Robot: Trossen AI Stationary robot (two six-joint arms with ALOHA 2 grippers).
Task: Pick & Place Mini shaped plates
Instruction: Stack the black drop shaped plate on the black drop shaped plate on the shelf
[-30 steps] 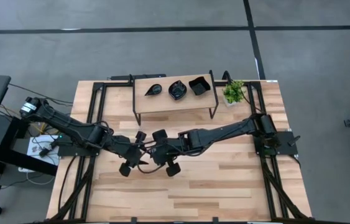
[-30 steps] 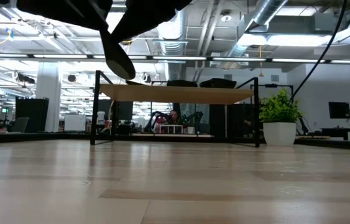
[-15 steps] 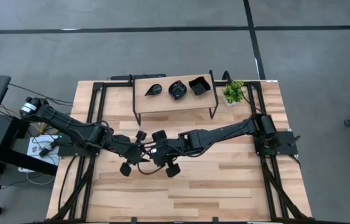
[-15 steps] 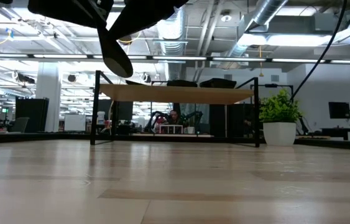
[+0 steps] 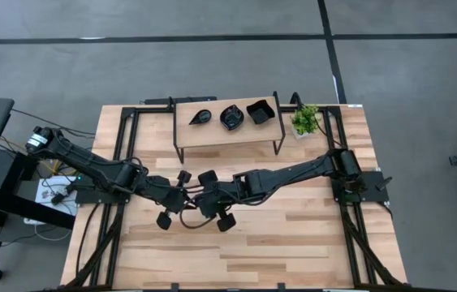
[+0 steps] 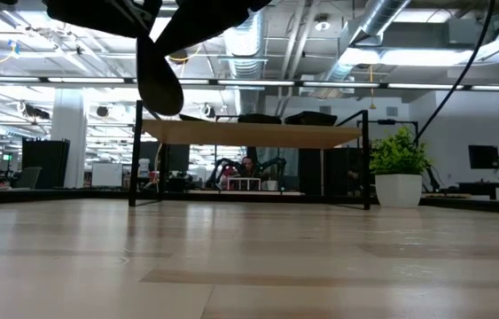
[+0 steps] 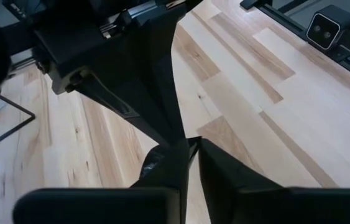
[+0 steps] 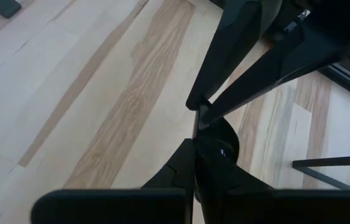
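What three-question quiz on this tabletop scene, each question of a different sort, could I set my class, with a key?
1. How many mini plates lie on the raised shelf?
2. True or false: the potted plant stands on top of the shelf.
3. The right gripper, shut on a hanging plate, meets the left gripper where? A: above the middle of the table. B: over the plant. C: on the shelf.

Key: 1: three. 2: false; it stands on the table beside the shelf. 3: A.
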